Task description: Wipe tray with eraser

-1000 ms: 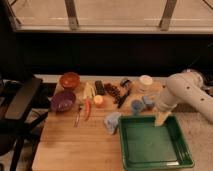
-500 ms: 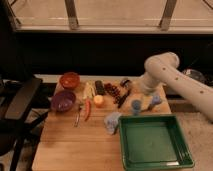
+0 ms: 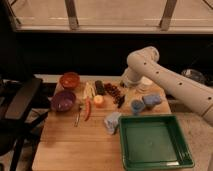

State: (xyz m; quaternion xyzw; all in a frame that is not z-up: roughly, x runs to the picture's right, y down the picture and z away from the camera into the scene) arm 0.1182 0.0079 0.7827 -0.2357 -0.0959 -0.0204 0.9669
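The green tray lies at the front right of the wooden table, and nothing lies in it. The eraser, a small dark block, rests at the back middle of the table, next to the dark grape bunch. My gripper hangs at the end of the white arm, just right of the grapes and behind the tray's left end. It is open and holds nothing. It stands about a hand's width right of the eraser.
An orange bowl, a purple bowl, a red chili, a small orange fruit and a thin utensil lie on the left. Blue cups, a crumpled cloth and a white cup border the tray. A black chair stands left.
The arm has swung left and back, from above the tray's back edge to the spot beside the grapes. The objects on the table have not moved.
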